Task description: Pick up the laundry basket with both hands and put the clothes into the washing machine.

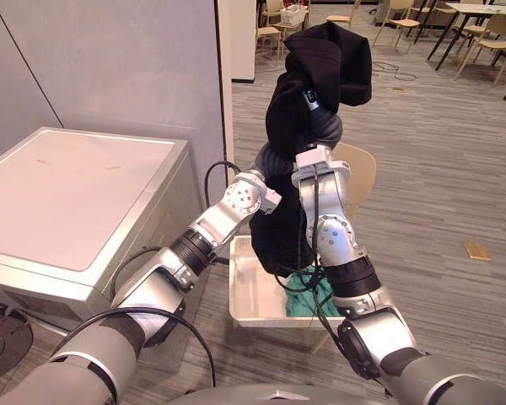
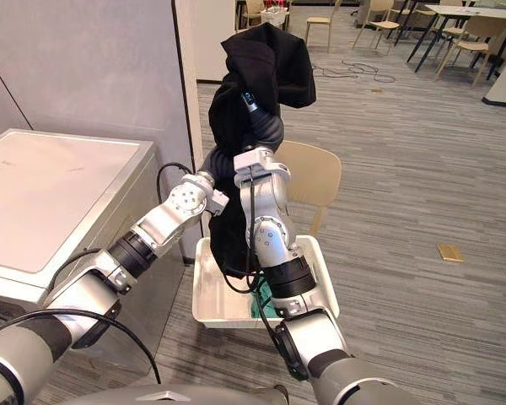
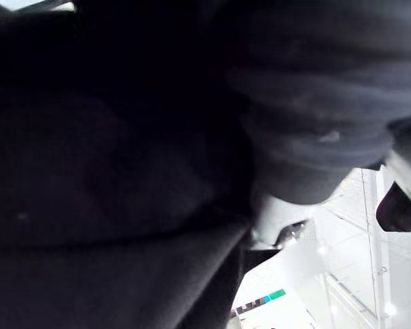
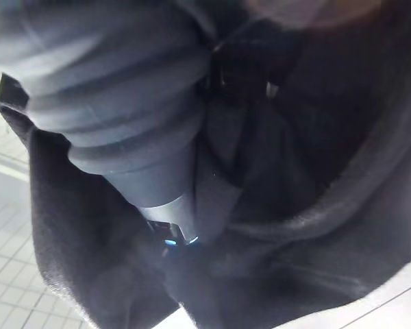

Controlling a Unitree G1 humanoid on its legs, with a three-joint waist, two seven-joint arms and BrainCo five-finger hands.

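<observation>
Black garment [image 1: 329, 51] high above basket [image 1: 240, 295] rim; washing machine [image 1: 76, 202] left, floor [image 1: 455, 169] right.

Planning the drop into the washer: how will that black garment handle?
Probably floppy: the black garment drapes over the raised arms and hangs in folds toward the white basket. Likely clingy too, since it wraps the wrists, so it may snag rather than drop cleanly.

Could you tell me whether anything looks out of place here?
Yes: a black cloth garment hangs draped over the raised left robot hand and right robot hand, wrapping both, high above the white plastic laundry basket. It looks more held than snagged.
</observation>
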